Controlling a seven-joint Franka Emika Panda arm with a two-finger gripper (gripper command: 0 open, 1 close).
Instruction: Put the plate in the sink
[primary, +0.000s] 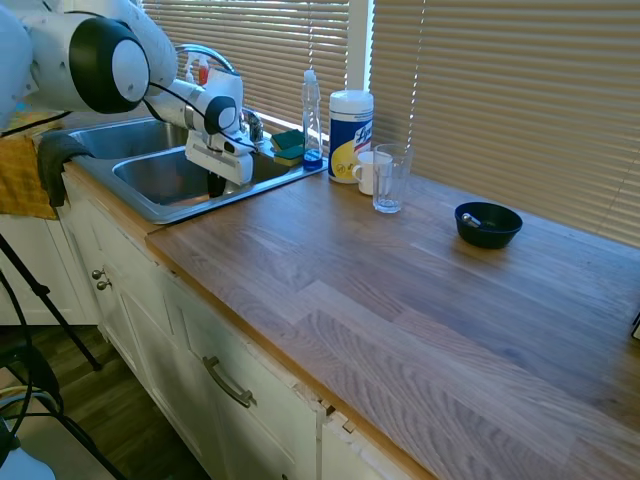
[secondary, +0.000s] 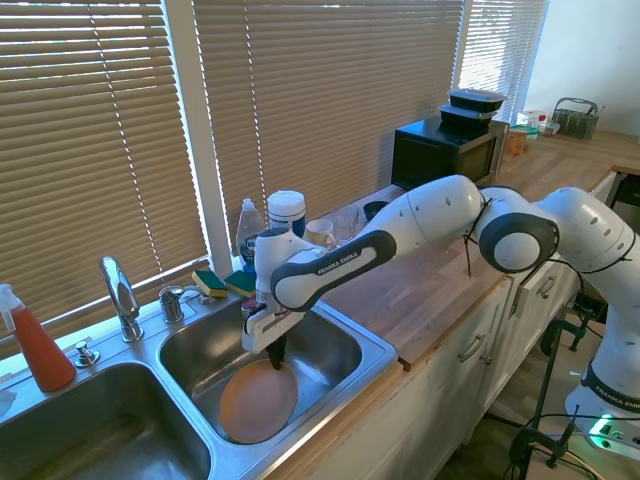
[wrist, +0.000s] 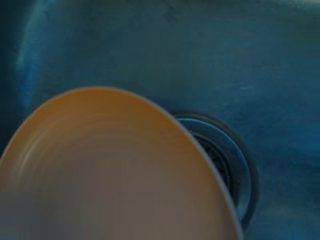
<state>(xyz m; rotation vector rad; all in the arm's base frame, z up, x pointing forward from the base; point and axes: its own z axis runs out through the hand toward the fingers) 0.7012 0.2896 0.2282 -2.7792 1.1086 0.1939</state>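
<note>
the tool (secondary: 277, 352) gripped the round salmon-orange plate (secondary: 258, 400) low inside the stainless-steel two-basin sink (secondary: 375, 352), so releasing it seemed next.

Wood counter (primary: 400, 300) w/ glass (primary: 389, 179), bowl (primary: 488, 224)

Orange plate (secondary: 258, 402) tilted inside steel sink (secondary: 372, 352)

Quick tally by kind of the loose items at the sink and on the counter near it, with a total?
Plate: 1
Bowl: 1
Glass: 1
Mug: 1
Wipes canister: 1
Clear soap bottle: 1
Red spray bottle: 1
Sponges: 2
Total: 9
</note>
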